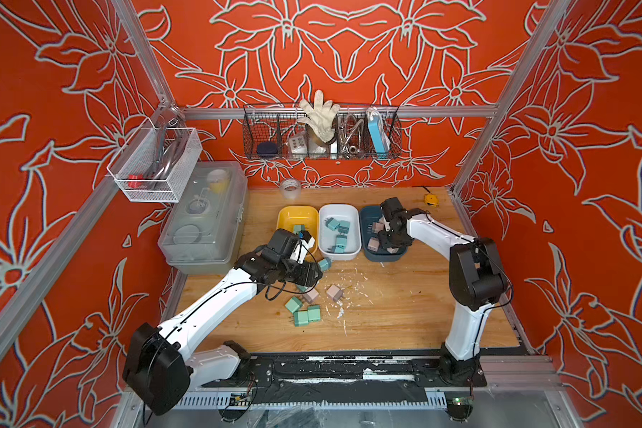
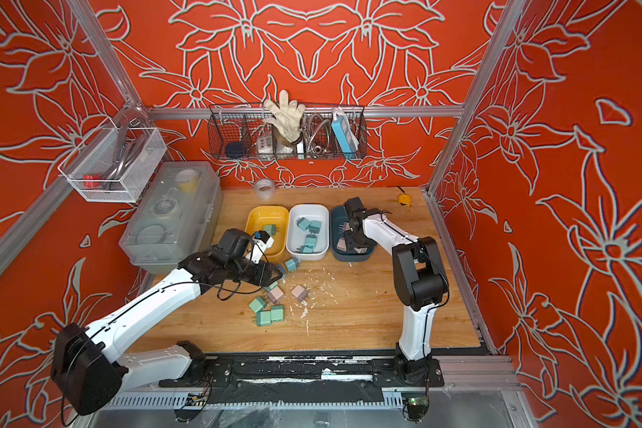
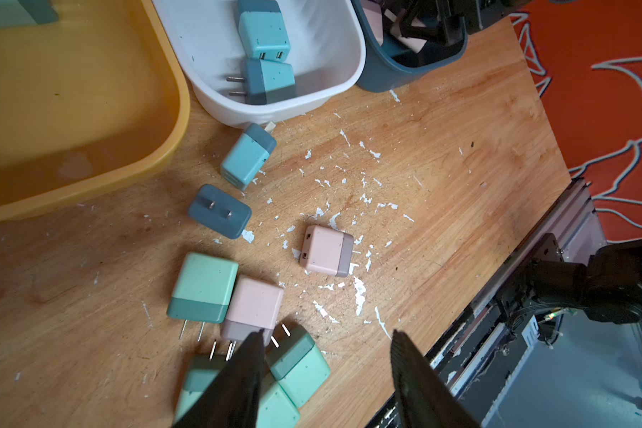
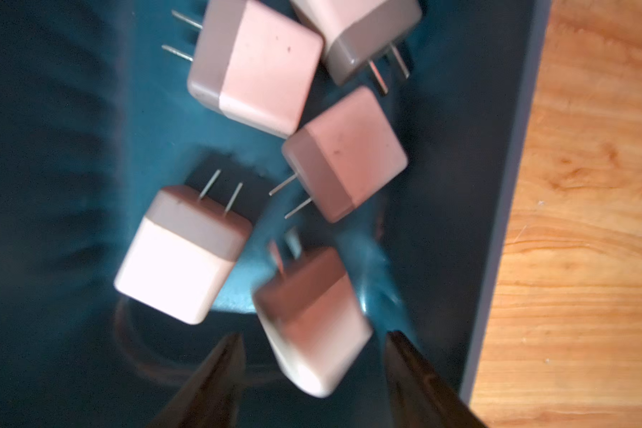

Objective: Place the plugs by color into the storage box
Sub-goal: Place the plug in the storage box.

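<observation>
Red walls (image 1: 349,55) with pale flower outlines enclose a wooden table (image 1: 404,318), scuffed and flecked with white chips (image 1: 340,315) near its middle. At the far side a yellow tray (image 1: 288,215), a white tray (image 1: 353,244) and a dark blue tray (image 1: 366,218) sit side by side. Loose plugs (image 1: 301,317) lie left of centre, beneath the left claw (image 3: 326,333), which is open and empty. The right claw (image 4: 312,334) hangs open over the pink plugs (image 4: 260,66) in the dark blue tray, one of them blurred just off its tips.

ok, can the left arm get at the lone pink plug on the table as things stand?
Probably yes. The left gripper hangs open near the lone pink plug, which lies by itself with bare table around it.
</observation>
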`<action>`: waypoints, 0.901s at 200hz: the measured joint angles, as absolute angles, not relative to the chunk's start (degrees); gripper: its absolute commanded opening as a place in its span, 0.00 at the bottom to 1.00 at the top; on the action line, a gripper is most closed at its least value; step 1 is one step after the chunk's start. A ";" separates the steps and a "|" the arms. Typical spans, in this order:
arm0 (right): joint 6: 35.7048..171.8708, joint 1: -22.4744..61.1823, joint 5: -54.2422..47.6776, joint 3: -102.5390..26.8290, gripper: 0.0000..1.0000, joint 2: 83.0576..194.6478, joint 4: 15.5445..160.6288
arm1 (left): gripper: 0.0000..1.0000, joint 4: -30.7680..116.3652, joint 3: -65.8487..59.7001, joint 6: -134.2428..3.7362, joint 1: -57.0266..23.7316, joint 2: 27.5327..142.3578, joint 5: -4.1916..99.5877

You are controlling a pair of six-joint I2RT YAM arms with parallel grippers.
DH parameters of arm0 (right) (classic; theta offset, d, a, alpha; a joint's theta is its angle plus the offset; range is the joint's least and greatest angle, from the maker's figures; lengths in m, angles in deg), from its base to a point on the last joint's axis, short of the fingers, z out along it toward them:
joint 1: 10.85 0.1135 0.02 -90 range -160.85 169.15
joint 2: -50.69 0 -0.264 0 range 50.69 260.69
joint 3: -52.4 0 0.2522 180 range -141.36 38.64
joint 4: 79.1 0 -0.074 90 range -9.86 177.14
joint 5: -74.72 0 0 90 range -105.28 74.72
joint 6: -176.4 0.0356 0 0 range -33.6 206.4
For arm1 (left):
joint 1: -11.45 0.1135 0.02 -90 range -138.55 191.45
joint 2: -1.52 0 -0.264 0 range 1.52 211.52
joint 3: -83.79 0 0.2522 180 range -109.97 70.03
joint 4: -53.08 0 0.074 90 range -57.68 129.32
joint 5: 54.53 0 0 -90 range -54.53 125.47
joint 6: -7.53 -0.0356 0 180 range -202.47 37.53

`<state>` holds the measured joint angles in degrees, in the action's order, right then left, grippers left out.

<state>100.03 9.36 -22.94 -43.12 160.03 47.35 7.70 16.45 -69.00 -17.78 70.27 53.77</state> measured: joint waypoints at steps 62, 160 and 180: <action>100.75 9.49 -21.32 -41.83 0.68 155.44 47.59 | 0.57 7.61 16.45 -69.11 -18.68 71.05 52.16; 105.08 15.89 -9.96 -27.23 0.68 132.90 54.01 | 0.56 2.26 15.03 -65.35 -18.94 77.72 48.70; 105.89 16.86 -7.97 -24.41 0.68 129.80 55.26 | 0.56 2.65 15.46 -64.41 -18.94 78.00 48.57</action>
